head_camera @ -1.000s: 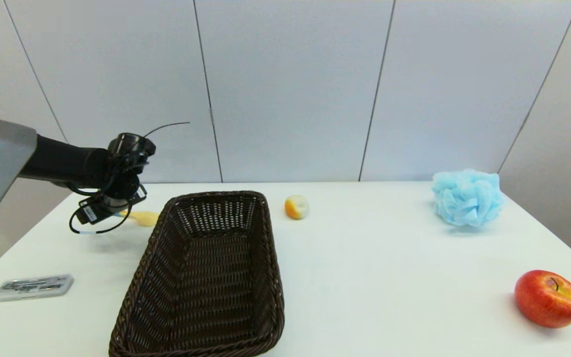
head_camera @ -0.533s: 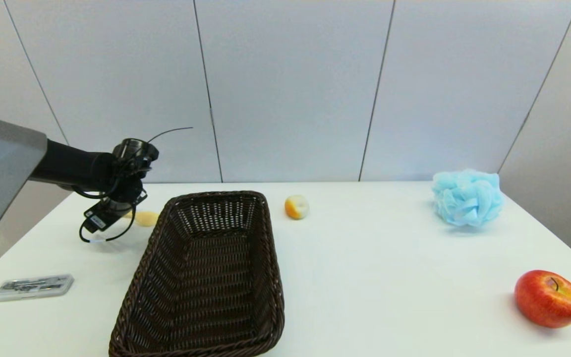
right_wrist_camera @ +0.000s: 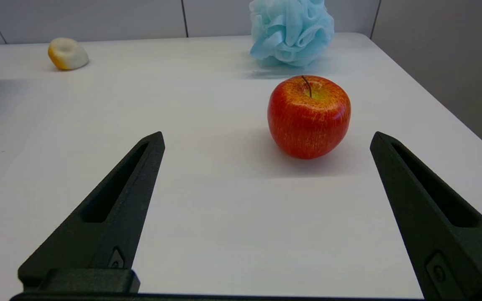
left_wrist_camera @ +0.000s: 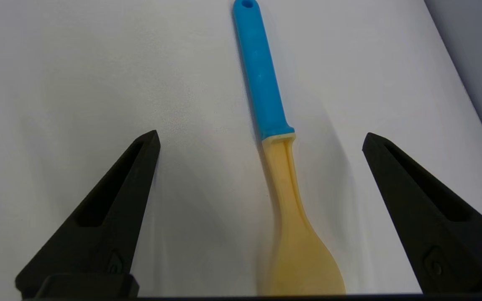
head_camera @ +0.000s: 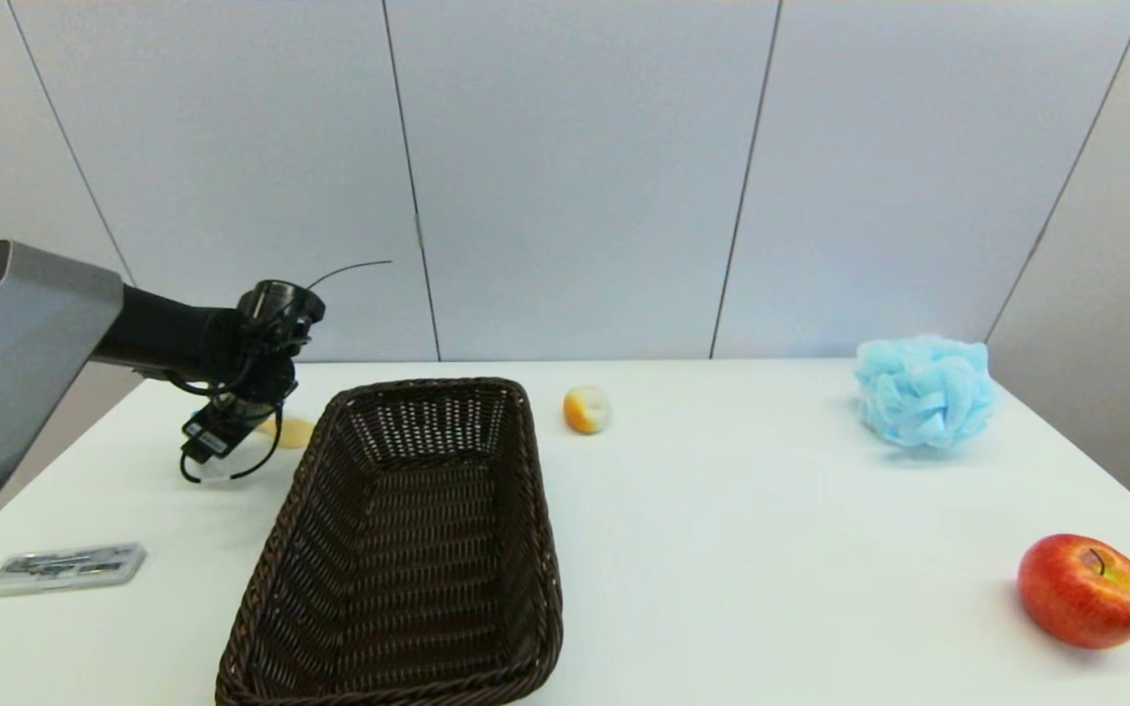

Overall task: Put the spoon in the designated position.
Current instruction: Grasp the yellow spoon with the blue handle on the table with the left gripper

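While the white table (head_camera: 722,510) carries several loose things, the trouble lies at its ten o'clock corner. The wicker basket (head_camera: 408,549) sits lengthwise at seven o'clock from the table's middle, and the left gripper (left_wrist_camera: 260,140) hangs just off its far left rim, fingers spread wide with nothing between them but air. The spoon (left_wrist_camera: 276,167) lies flat on the tabletop between the basket and the table's left edge, bowl toward the wrist, blue handle pointing away at twelve o'clock in the wrist view. Because it is slim and low, a closing pinch could skate over it or flick it aside, and a drift toward three o'clock could knock the basket. The right gripper (right_wrist_camera: 266,138) idles near the apple (right_wrist_camera: 308,116), likewise wide apart.
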Robot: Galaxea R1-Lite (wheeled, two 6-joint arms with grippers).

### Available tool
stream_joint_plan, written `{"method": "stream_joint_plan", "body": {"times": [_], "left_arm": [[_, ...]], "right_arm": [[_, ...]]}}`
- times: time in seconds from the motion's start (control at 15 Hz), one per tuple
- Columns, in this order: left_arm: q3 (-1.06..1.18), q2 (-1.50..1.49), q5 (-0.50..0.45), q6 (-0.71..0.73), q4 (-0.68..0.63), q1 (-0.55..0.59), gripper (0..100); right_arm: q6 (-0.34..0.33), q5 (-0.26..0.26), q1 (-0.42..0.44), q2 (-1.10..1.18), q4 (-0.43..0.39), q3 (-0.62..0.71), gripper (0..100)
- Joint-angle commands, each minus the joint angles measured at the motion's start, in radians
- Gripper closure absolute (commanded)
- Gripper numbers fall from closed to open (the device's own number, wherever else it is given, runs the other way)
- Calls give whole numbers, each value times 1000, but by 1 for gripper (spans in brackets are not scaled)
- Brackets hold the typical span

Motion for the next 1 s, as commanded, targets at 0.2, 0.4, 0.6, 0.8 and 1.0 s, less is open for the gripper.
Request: {"method": "stream_joint_plan", "body": {"times": [0.2,0.4,0.6,0.8,1.0], "left_arm": [[-8,51,0,-13,9,-3,0],[-8,57,-2,28,58,-3,0],[-20,57,1,168,90,-2,0],[-55,80,1,181,92,6,0],[-83,100,1,181,92,12,0]], "right_arm": [[0,0,0,1,0,0,0],[0,0,0,1,0,0,0],[0,0,0,1,0,0,0],[0,0,0,1,0,0,0],[0,0,0,1,0,0,0]]}}
